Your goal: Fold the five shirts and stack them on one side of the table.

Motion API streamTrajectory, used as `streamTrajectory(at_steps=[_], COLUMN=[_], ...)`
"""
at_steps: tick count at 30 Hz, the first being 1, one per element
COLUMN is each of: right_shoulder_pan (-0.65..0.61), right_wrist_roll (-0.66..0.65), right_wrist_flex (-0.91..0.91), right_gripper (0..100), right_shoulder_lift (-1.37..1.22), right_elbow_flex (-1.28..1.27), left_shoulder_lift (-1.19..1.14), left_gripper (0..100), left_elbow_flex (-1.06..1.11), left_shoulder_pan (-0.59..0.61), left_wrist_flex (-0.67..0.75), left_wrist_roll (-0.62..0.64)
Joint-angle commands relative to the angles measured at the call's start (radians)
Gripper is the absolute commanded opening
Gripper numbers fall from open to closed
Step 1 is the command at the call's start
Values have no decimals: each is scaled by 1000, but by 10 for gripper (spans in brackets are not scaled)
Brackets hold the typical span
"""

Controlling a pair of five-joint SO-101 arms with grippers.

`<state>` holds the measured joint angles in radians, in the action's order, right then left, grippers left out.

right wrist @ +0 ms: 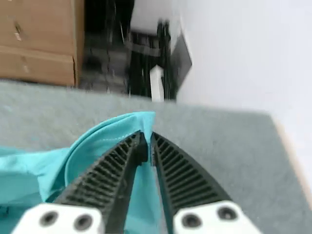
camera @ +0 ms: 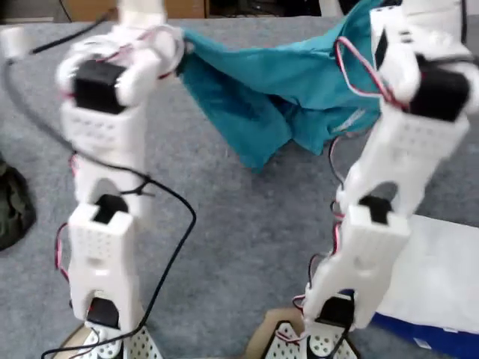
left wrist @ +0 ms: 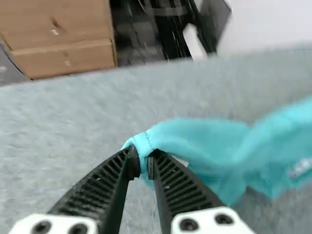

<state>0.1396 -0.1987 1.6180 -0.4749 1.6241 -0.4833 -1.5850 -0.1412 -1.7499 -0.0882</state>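
A teal shirt hangs stretched between my two arms above the grey table, its middle sagging in folds toward the surface. My left gripper is shut on a bunched corner of the teal shirt. My right gripper is shut on another edge of the teal shirt. In the high view the left arm holds the cloth at the upper left and the right arm holds it at the upper right.
A folded white shirt lies on a blue one at the table's right front. A dark camouflage garment sits at the left edge. A wooden drawer cabinet and dark equipment stand beyond the table's far edge.
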Motion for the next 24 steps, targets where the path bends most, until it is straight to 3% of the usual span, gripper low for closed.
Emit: streamTrajectory(at_steps=[1, 10, 17, 24], right_shoulder_pan=[-59, -145, -147, -142], right_wrist_roll=[6, 11, 12, 6], right_wrist_flex=[63, 54, 78, 126], right_gripper=[4, 4, 4, 4], right_shoulder_lift=[208, 558, 705, 835], right_elbow_flex=[36, 27, 24, -148], left_shoulder_lift=[185, 716, 1164, 1509], left_gripper=[19, 19, 19, 19], left_elbow_flex=[52, 410, 847, 1320], left_shoulder_pan=[38, 49, 252, 285], left_wrist_flex=[-12, -12, -11, -6], left_wrist_roll=[32, 28, 25, -44])
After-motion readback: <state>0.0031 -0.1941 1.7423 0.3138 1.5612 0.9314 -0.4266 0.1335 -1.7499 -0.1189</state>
